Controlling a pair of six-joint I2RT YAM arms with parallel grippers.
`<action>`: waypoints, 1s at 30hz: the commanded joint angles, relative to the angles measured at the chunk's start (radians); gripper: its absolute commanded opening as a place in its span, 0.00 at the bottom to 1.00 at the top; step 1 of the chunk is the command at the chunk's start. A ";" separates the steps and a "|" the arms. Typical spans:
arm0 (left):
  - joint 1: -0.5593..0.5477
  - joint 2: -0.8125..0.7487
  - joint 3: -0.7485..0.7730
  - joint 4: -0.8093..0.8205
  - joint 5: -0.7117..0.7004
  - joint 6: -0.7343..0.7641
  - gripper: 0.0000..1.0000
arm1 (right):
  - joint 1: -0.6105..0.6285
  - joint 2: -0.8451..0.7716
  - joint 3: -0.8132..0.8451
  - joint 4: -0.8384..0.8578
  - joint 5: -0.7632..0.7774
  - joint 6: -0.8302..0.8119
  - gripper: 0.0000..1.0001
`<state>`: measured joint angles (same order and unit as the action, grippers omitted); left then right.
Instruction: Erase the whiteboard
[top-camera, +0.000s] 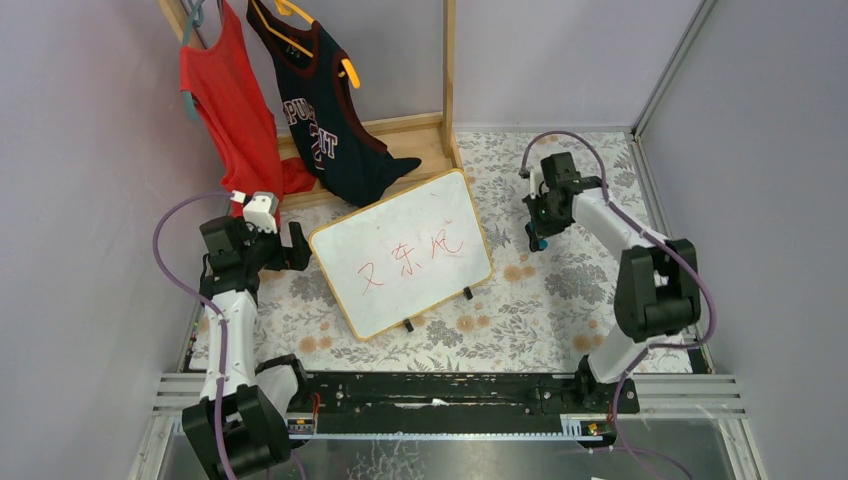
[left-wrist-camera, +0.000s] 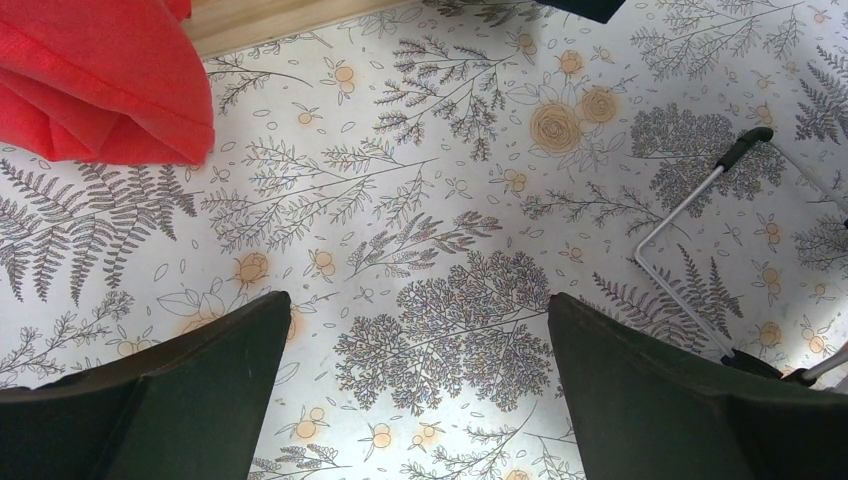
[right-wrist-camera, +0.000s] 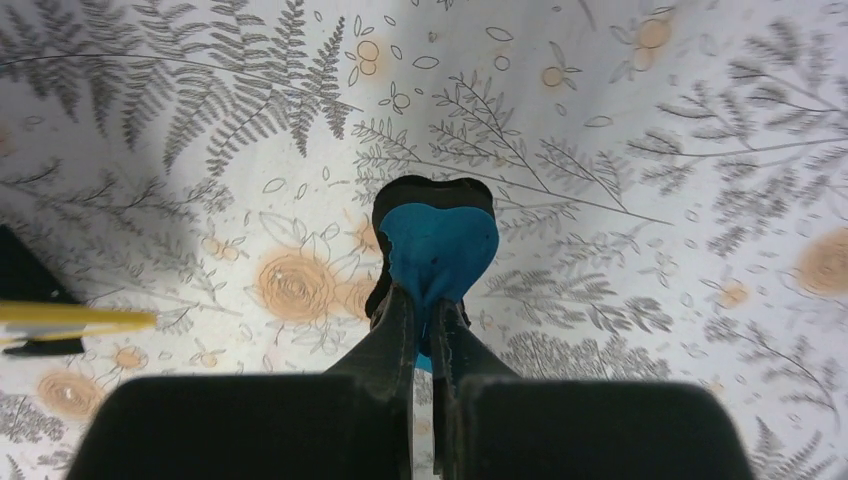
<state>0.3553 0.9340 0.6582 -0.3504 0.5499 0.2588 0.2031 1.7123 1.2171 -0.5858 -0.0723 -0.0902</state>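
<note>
Pinching half-hidden blue pad (right-wrist-camera: 440, 240), right claw (right-wrist-camera: 425, 322)

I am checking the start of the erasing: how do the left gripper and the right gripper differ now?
The left gripper is wide open and empty; the right gripper is shut on a blue eraser. The left gripper is beside the whiteboard's left edge; the right gripper stands apart, to its right. Both point down at the table.

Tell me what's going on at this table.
Two robot arms are set to erase the large white wood-framed whiteboard, whose red handwritten marks are untouched. The right tool is shut on a small blue-and-black pad, probably the eraser, right of the board. The left tool hangs open over the floral tablecloth beside the board's left edge.
</note>
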 joint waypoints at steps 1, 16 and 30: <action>0.005 0.004 0.028 0.016 -0.006 0.001 1.00 | 0.008 -0.155 -0.008 -0.029 0.038 -0.023 0.00; 0.010 0.077 0.125 -0.040 0.168 0.038 1.00 | 0.007 -0.549 -0.236 0.067 0.029 -0.040 0.00; 0.009 0.165 0.465 -0.074 0.100 0.038 1.00 | 0.008 -0.546 -0.226 0.050 -0.031 -0.040 0.00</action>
<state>0.3611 1.0687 1.0439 -0.4221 0.6712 0.2756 0.2039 1.2049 0.9825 -0.5625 -0.0757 -0.1211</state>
